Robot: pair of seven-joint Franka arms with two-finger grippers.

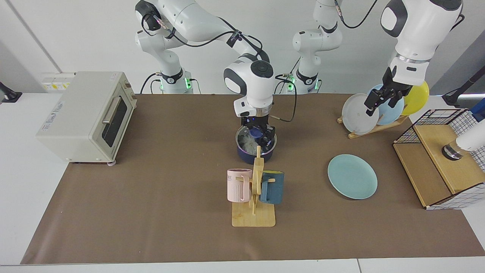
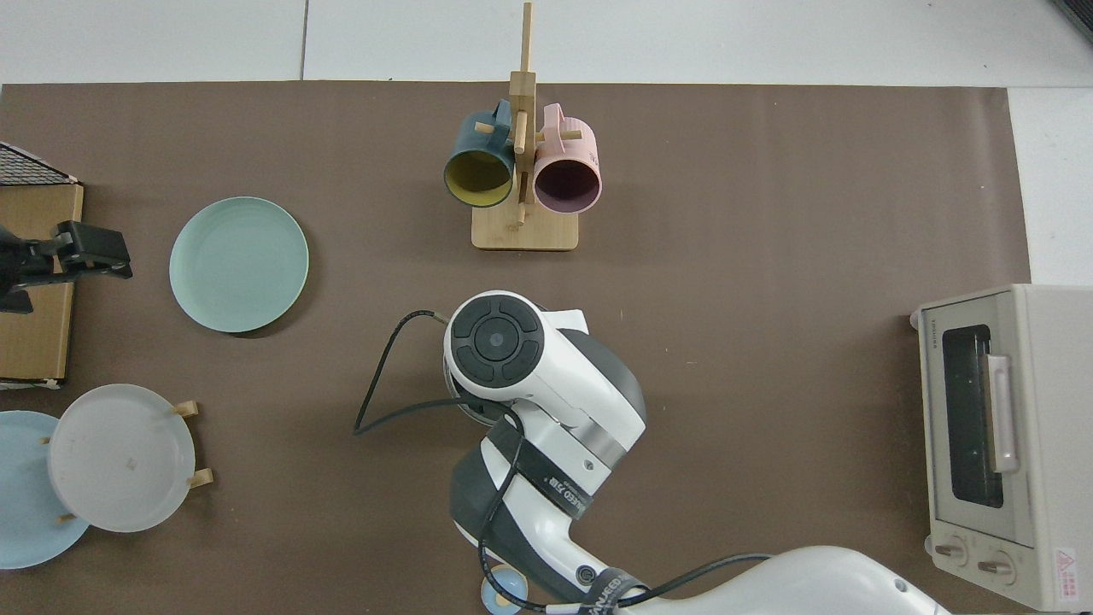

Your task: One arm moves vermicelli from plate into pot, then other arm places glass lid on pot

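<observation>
Right gripper (image 1: 259, 133), at frame centre, is pinching the glass lid (image 1: 254, 137) by its blue knob, directly above the pot (image 1: 253, 153) holding vermicelli (image 1: 248, 143). Left gripper (image 1: 380, 99) is waiting empty, fingers parted, upper right; plate (image 1: 352, 176) lies bare.

Plain white wall (image 1: 75, 34) at the far side, evenly lit. White table (image 1: 22, 182) spread with a brown mat (image 1: 159, 197). Cream toaster oven (image 1: 85, 115) at the far left, wooden mug stand (image 1: 254, 212) near the middle with a pink mug (image 1: 238, 185) and a navy mug (image 1: 273, 187), plate rack (image 1: 373, 127) and wire-and-wood shelf (image 1: 443, 163) at the right.
</observation>
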